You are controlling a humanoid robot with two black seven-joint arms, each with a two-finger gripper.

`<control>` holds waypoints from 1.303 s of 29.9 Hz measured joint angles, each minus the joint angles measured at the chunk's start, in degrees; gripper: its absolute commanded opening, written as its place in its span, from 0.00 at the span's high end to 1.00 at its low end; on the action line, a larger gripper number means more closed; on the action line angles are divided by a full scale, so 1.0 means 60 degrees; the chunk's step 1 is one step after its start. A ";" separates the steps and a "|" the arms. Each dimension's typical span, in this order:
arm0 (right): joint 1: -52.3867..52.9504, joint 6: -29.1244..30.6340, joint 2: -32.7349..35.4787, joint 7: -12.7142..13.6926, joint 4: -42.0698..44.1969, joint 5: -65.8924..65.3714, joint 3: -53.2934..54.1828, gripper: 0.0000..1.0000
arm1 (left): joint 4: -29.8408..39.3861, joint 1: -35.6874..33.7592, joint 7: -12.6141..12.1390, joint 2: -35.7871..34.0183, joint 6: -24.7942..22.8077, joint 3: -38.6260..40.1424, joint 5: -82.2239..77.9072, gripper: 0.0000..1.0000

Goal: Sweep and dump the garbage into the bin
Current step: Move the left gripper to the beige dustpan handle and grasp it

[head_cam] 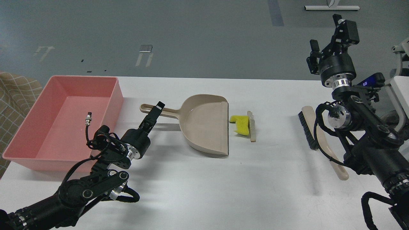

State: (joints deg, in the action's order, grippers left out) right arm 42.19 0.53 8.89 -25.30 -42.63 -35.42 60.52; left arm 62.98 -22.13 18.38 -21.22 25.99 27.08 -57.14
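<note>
The garbage is a bright yellow notched piece (241,124) and a thin beige-white strip (252,126). Both lie on the white table just right of the open edge of the beige dustpan (206,123). The pink bin (38,151) stands at the left and holds nothing. My left gripper (155,111) reaches over the end of the dustpan's handle (166,111). It is seen edge-on, so I cannot tell its fingers apart or whether it touches the handle. My right gripper (329,36) is open and empty, raised high at the far right, above the brush.
A beige brush with black bristles (309,131) lies at the right, its handle running toward the front right under my right arm. A chequered cloth (12,92) shows at the left behind the bin. The table's far edge runs just behind the bin and dustpan.
</note>
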 measured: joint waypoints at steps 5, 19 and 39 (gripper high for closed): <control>0.0000 0.0000 -0.0002 0.0000 -0.0001 0.0000 0.0003 0.00 | -0.0483 -0.0161 0.0019 0.0381 0.0052 0.0069 0.0041 0.01; 0.0000 -0.0012 0.0053 -0.0001 -0.0001 0.0000 0.0003 0.00 | -0.1345 -0.0464 -0.0010 0.1072 0.0121 0.0089 0.0105 0.63; -0.1254 0.0138 0.3960 0.0540 -0.2888 -0.0298 -0.2651 0.00 | -0.1325 -0.0657 -0.0723 0.1084 0.0262 0.0022 0.0085 1.00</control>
State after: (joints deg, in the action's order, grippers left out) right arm 34.66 1.35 32.65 -22.05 -59.95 -37.20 44.62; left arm 55.04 -26.07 14.05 -14.72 27.56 27.22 -56.63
